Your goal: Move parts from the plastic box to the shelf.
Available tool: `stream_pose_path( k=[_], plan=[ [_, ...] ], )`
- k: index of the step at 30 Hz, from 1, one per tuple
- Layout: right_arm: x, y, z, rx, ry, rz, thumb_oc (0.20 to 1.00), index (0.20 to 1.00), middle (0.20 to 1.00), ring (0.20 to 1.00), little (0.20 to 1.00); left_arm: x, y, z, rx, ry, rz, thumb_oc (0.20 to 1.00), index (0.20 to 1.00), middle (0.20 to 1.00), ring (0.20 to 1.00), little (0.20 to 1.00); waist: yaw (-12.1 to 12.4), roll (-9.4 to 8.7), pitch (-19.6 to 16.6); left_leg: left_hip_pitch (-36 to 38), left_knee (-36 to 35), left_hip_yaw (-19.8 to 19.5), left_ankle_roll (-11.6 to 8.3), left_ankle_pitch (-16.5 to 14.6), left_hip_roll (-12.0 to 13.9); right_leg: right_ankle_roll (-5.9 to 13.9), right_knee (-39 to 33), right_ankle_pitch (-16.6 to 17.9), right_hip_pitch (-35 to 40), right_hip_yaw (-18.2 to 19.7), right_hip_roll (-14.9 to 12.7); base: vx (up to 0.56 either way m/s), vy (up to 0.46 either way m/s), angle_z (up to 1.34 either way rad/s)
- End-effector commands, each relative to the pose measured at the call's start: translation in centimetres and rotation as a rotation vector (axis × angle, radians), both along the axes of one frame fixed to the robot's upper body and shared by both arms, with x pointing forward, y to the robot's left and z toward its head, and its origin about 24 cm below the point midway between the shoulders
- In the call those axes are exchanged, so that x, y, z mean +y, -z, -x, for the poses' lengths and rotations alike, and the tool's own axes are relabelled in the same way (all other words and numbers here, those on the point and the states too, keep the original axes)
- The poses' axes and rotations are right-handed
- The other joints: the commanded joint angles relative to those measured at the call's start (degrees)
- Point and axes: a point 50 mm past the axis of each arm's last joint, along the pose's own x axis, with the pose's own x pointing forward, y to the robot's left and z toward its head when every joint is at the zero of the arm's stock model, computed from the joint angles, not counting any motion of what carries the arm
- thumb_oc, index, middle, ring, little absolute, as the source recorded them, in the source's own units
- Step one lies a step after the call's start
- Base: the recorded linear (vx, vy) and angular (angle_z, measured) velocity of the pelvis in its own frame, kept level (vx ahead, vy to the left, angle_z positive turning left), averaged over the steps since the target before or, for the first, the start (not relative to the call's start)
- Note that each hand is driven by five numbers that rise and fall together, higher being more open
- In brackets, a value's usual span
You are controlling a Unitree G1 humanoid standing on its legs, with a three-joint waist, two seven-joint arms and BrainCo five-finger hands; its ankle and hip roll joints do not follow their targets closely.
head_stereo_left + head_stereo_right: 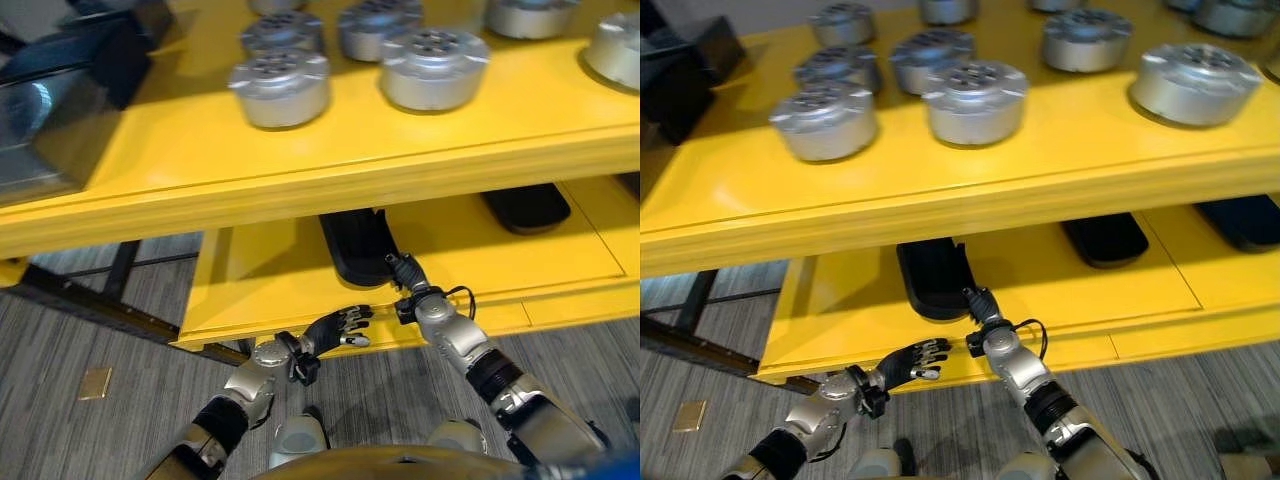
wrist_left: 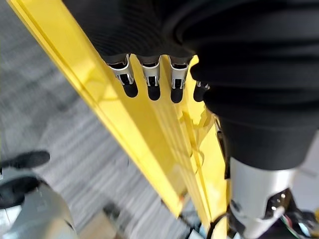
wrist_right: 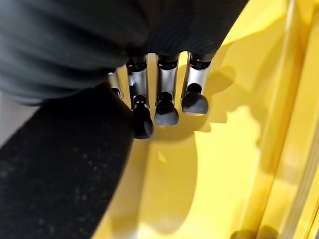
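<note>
Several round silver parts [image 1: 280, 88] stand on the top level of the yellow shelf [image 1: 300, 180]; another part [image 1: 1195, 82] sits further right. A dark box [image 1: 60, 100] rests at that level's left end. My left hand [image 1: 335, 328] hovers at the front edge of the lower level [image 2: 149, 134], fingers relaxed and holding nothing. My right hand [image 1: 405, 275] reaches over the lower level, fingers [image 3: 167, 107] closed on the side of a black tray [image 1: 360, 245].
More black trays [image 1: 1105, 238] lie on the lower level to the right. A small tan piece [image 1: 96, 383] lies on the grey carpet at the left. A dark frame bar [image 1: 110, 300] runs under the shelf's left side.
</note>
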Motion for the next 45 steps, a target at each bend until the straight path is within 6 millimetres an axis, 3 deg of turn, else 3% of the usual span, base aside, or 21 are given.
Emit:
stream_pose_path(
  k=[1,6,10,18,27,33,41,45],
  plan=[
    [0.5,-5.3,-2.4,-0.257,0.036,-0.119,0.200,0.200,0.200,0.200,0.200,-1.7,-1.2,0.3,-0.064,-0.017,0.105,1.000,1.000,1.000,1.000,1.000,-0.2,1.25,0.3,3.4,-1.4,-0.3,1.72,1.8,3.5,0.01,-0.4,-2.2,1.0,0.5,5.9,-0.03,0.069,0.01],
    [-0.3,-7.2,-3.3,-0.337,0.078,-0.112,0.200,0.200,0.200,0.200,0.200,-0.3,-1.9,-0.1,-0.101,-0.094,0.114,1.000,1.000,1.000,1.000,1.000,1.7,0.14,1.5,2.9,-3.2,-1.3,1.52,3.2,4.2,0.82,-1.0,-1.8,1.5,0.1,6.2,-0.05,0.013,0.08],
    [-3.0,-8.1,-4.9,-0.328,0.147,-0.051,0.200,0.200,0.200,0.200,0.200,0.7,-1.5,0.3,-0.080,-0.103,0.105,1.000,1.000,1.000,1.000,1.000,3.4,-0.51,2.3,1.9,-4.1,-1.4,0.36,4.9,5.4,0.83,-1.2,-2.1,2.0,-1.2,6.2,-0.07,0.008,0.14],
    [-5.9,-7.8,-6.0,-0.274,0.205,0.046,0.200,0.200,0.200,0.200,0.200,1.1,-1.3,0.7,-0.054,-0.117,0.124,1.000,1.000,1.000,1.000,1.000,4.2,-0.59,2.6,1.5,-3.3,-1.1,-0.85,5.6,7.0,0.06,-0.4,-2.9,2.4,-2.1,6.6,0.00,0.003,0.02],
    [-6.7,-9.1,-7.4,-0.285,0.216,0.099,0.200,0.200,0.200,0.200,0.200,0.8,-1.8,-0.2,-0.060,-0.130,0.144,1.000,1.000,1.000,1.000,1.000,4.6,-0.85,4.4,-0.2,-1.1,-0.8,-1.77,5.5,8.6,-0.26,1.1,-3.0,0.4,-1.6,7.1,0.00,-0.002,-0.02],
    [-7.5,-12.2,-9.1,-0.356,0.237,0.157,0.200,0.200,0.200,0.200,0.200,0.5,-3.6,-1.9,-0.125,-0.135,0.163,1.000,1.000,1.000,1.000,1.000,5.0,-0.17,8.6,-3.9,0.3,-0.9,-2.33,5.5,9.5,0.32,3.0,-2.4,-4.3,-1.2,6.4,-0.15,-0.007,-0.12],
    [-9.6,-13.9,-10.0,-0.391,0.266,0.179,0.200,0.200,0.200,0.200,0.200,0.3,-4.6,-2.9,-0.158,-0.112,0.160,1.000,1.000,1.000,1.000,1.000,5.4,0.11,11.9,-8.1,4.0,-0.7,-2.43,5.4,10.6,0.60,7.5,-2.3,-9.1,-1.4,4.6,-0.09,-0.018,0.04],
    [-9.6,-15.0,-10.3,-0.422,0.280,0.155,0.200,0.200,0.200,0.200,0.200,0.2,-5.3,-3.5,-0.171,-0.126,0.194,1.000,1.000,1.000,1.000,1.000,5.4,-0.18,13.7,-10.4,5.9,-0.6,-2.35,5.0,11.0,0.67,10.0,-2.7,-11.7,-1.0,4.1,-0.08,-0.018,-0.02]
  ],
)
